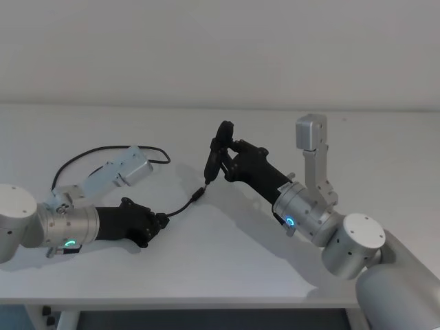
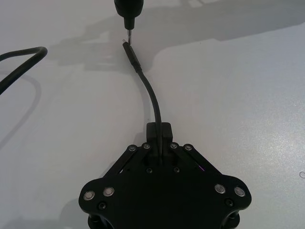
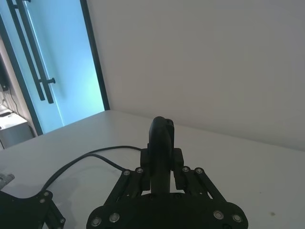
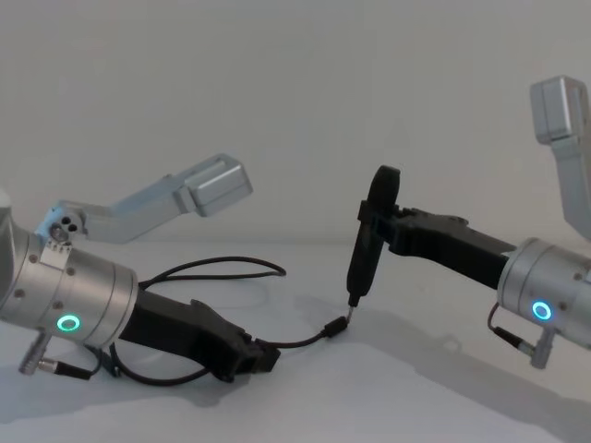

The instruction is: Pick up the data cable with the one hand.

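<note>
- A white counter (image 1: 227, 254) stands before a plain pale wall; the right wrist view also takes in a glass door with dark bars at the room's far side.
- The left pincer (image 1: 162, 221) lies low over the counter, its fingers closed on the data cable (image 1: 180, 207) a little behind one plug.
- From that grip the data cable runs forward to its small plug (image 4: 337, 328), which sits just above the counter, angled upward.
- The rest of the data cable curves back behind the left arm in a loose loop on the counter.
- The right pincer (image 1: 221, 148) is raised above the counter, closed on a short thick black tool (image 4: 367, 238) that hangs almost upright.
- The tool's silver metal tip (image 2: 127, 36) points down at the data cable's plug, very near it, with a small gap visible in the left wrist view.
</note>
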